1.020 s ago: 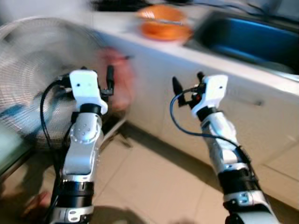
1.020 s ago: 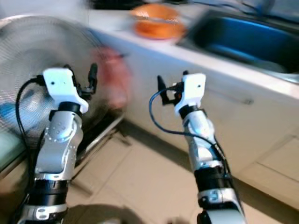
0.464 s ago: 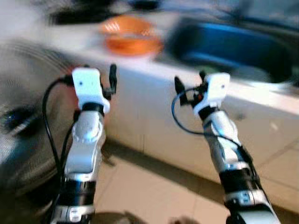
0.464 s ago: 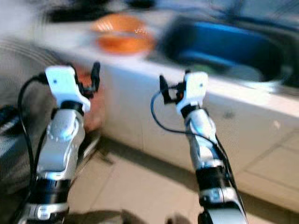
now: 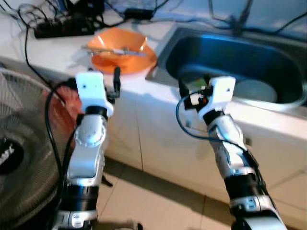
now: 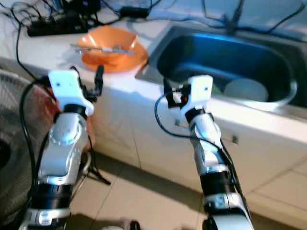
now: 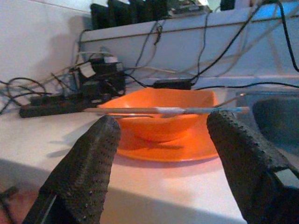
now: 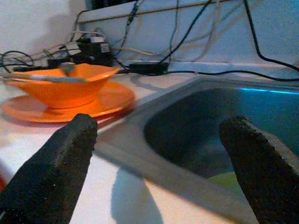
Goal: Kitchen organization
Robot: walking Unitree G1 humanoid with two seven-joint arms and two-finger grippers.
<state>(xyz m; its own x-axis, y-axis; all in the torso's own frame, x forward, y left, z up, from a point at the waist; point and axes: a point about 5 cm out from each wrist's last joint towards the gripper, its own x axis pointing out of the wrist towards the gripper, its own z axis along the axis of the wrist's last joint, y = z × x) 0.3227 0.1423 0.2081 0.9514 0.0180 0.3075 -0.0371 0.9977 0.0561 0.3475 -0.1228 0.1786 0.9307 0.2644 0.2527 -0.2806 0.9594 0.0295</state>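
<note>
Both sets of jaws stand wide with nothing between them: the left gripper (image 7: 161, 158) is raised level with the counter edge, its two black fingers (image 7: 84, 168) framing the orange bowl (image 7: 161, 109), and the right gripper (image 8: 154, 172) is held the same way, looking across the corner of the sink (image 8: 196, 126). Both arms are lifted in front of the cabinet, short of the worktop, which reads as an approach posture: hands up and open so either can reach in once the robot is close enough. The bowl is near the front of the white counter (image 5: 53, 57), just beside the sink's left rim, and it sits on a matching orange plate (image 7: 187, 151). It is shallow, with a squarish flared rim, and a long thin utensil (image 7: 163, 111) lies flat across its top, overhanging both sides; whether that is a spoon or chopsticks is hard to tell. Behind it, a black power strip (image 5: 62, 28) and loose cables crowd the back of the counter. In the sink lies a pale round dish (image 5: 256, 90) with something greenish near it. A standing fan (image 5: 19, 158) is on the floor at the robot's left.
</note>
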